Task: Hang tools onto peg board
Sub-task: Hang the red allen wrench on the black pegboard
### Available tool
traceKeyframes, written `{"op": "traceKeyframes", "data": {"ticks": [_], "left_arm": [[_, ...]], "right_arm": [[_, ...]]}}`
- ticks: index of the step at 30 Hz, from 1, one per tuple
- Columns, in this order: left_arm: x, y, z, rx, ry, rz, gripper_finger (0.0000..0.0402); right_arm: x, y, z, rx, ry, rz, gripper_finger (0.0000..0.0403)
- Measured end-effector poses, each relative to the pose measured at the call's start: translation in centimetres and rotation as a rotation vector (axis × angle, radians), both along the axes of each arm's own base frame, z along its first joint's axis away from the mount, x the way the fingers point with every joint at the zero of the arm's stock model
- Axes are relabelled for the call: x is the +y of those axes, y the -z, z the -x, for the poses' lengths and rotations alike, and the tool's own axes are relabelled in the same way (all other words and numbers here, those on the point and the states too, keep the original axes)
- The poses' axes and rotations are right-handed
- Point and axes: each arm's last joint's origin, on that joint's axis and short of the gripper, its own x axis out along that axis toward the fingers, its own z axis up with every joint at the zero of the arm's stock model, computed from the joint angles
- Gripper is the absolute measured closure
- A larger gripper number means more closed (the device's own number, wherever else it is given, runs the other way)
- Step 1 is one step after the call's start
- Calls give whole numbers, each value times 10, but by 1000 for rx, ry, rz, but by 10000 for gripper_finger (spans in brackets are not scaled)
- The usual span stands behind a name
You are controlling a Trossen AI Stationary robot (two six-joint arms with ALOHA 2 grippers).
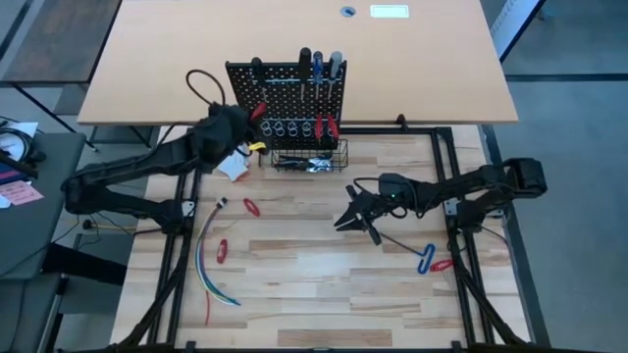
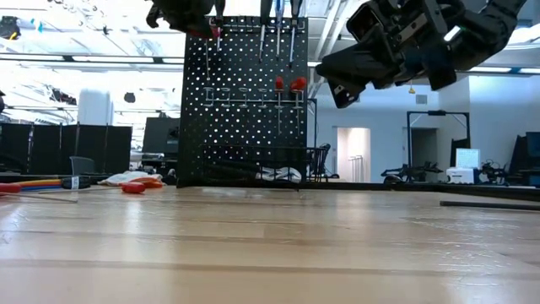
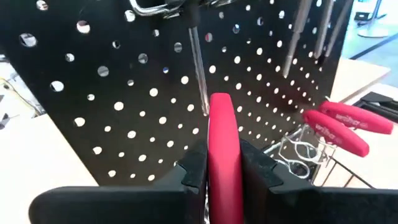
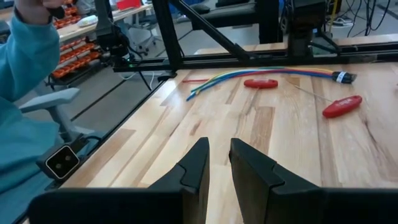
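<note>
A: Item one, the left gripper (image 3: 222, 171)?
B: Clenched on a red-handled screwdriver (image 3: 221, 149), raised at the upper left of the peg board (image 1: 285, 103), which stands at the table's (image 1: 314, 294) far edge.

A: Its long axis?
B: The shaft (image 3: 199, 68) runs down from the handle, below the claw; the shaft across the perforated face is that of a black-handled screwdriver hanging at the board's top row.

A: The relation the next move likely turns on?
B: Shaft pointing down; the lower row of rings lies below the claw's height.

A: Item two, the right gripper (image 1: 355, 218)?
B: Fingers nearly together, nothing between them, hovering over the table's middle right.

A: Nearest unhung tools to it?
B: A blue-handled T-key (image 1: 425, 258) and a red-handled tool (image 1: 442, 265), near the right edge. Two red-handled screwdrivers (image 1: 251, 207) lie toward the left edge, beside coloured wires (image 1: 201, 257).
</note>
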Motion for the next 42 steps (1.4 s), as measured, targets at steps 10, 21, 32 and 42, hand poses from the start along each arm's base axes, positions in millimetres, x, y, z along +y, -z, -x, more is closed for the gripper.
{"op": "traceKeyframes", "data": {"ticks": [10,21,32,42], "left_arm": [[13,9,-5,15,3,44,356],[23,27,-16,61,-6,116,340],[23,29,-18,68,32,129,296],[3,12,21,121,48,142,222]], "right_arm": [[0,0,0,1,1,-2,333],[2,0,0,4,-6,-3,333],[2,1,0,9,-6,-3,333],[6,-2,7,65,-17,-7,333]]}}
